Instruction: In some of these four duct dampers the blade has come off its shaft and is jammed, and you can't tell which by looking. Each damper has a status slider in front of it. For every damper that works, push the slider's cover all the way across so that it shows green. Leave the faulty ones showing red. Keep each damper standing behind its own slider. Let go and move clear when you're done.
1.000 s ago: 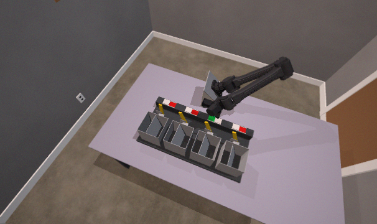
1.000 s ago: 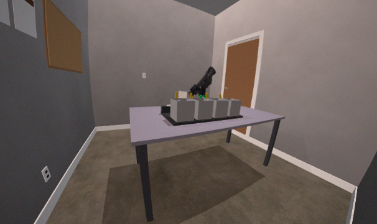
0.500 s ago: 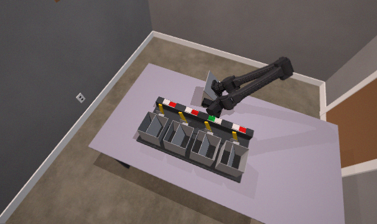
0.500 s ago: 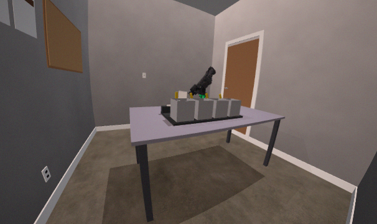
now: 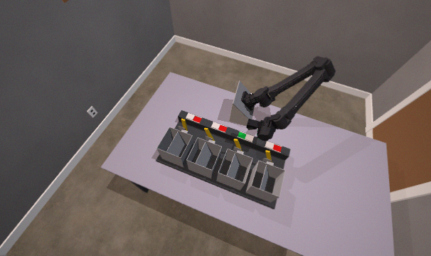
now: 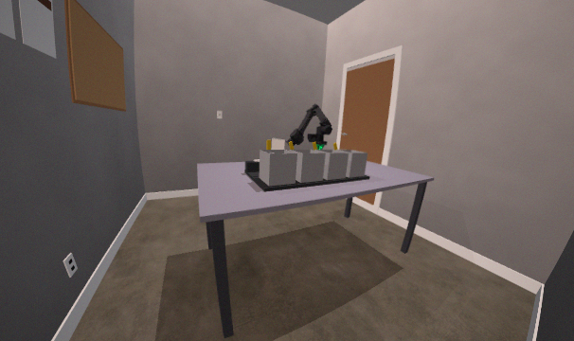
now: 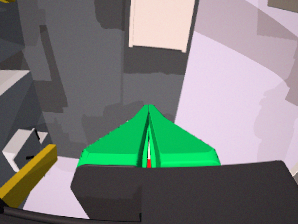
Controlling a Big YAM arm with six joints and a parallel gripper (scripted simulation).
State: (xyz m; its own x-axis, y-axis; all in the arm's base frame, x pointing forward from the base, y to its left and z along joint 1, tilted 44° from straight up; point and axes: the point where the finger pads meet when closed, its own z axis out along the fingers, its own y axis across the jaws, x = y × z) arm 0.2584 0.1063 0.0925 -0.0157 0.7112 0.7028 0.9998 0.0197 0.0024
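Four grey duct dampers (image 5: 174, 146) (image 5: 203, 157) (image 5: 234, 168) (image 5: 265, 180) stand in a row on a dark base, each with a yellow lever (image 5: 237, 144) behind it. They also show as grey boxes in the exterior view (image 6: 311, 166). The slider rail (image 5: 233, 132) runs along the far side. The first (image 5: 198, 119), second (image 5: 222, 128) and fourth (image 5: 277, 148) sliders show red. My gripper (image 5: 262, 136) (image 7: 148, 112) is shut and empty, over the rail between the third and fourth sliders.
A grey wedge-shaped panel (image 5: 241, 103) stands on the table behind the rail, beside the arm. A yellow lever (image 7: 27, 172) shows at the left in the wrist view. A door (image 6: 367, 114) is at the far right of the room.
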